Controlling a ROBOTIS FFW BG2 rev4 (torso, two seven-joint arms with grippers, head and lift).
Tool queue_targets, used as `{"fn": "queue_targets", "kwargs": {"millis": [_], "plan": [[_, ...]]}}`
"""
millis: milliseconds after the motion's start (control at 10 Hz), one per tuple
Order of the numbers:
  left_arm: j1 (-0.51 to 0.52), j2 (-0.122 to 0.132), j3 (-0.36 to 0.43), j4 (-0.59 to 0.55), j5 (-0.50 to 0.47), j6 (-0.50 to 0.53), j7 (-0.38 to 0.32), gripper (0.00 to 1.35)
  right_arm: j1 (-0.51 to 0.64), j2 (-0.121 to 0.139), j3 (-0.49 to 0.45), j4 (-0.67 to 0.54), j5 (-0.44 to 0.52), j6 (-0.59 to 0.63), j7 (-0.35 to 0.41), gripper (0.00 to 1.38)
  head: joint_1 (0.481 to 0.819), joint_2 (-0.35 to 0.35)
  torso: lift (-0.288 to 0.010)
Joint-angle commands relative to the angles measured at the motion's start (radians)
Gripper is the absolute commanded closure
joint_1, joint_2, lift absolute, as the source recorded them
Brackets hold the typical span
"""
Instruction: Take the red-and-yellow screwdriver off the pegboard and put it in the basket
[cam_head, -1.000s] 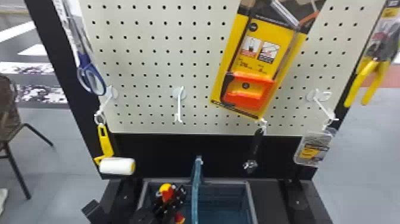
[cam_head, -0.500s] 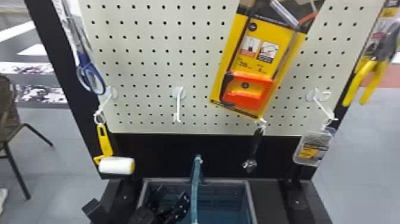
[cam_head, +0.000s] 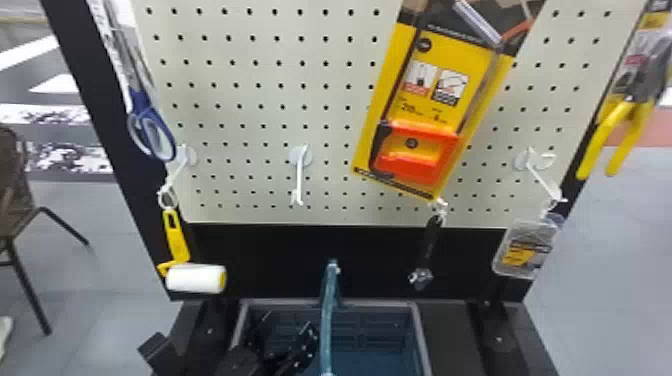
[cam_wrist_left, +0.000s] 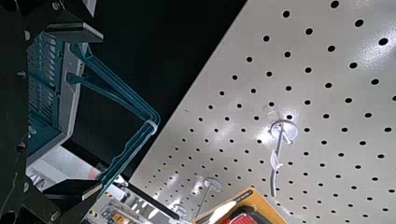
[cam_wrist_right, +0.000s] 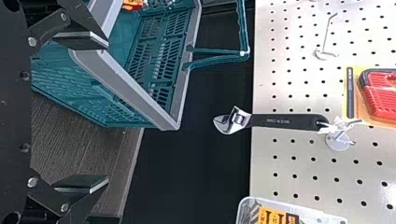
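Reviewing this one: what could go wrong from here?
The left gripper is open, with one finger beside the raised basket handle; pulling away could snag the handle and drag or tip the basket.

The right gripper is also open, one finger close to the basket's rim in its wrist view, so a careless move might bump it.

The adjustable wrench hangs from a hook and would likely swing if brushed.
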Motion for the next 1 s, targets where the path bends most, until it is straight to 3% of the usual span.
{"fn": "queue_targets", "kwargs": {"millis": [0,900], "plan": [[-0.001,0.000,0.000,0.002,0.000,0.002,0.000,0.19,-0.001,0.000,0.000,0.003,0.000,0.000,0.002,0.27,0.549,0.000,-0.100],[0.002,0.000,-0.002,-0.001,0.000,-0.015,0.000,0.19,-0.001,0.000,0.000,0.003,-0.002,-0.002,0.002,0.27,0.549,0.000,-0.100]]}}
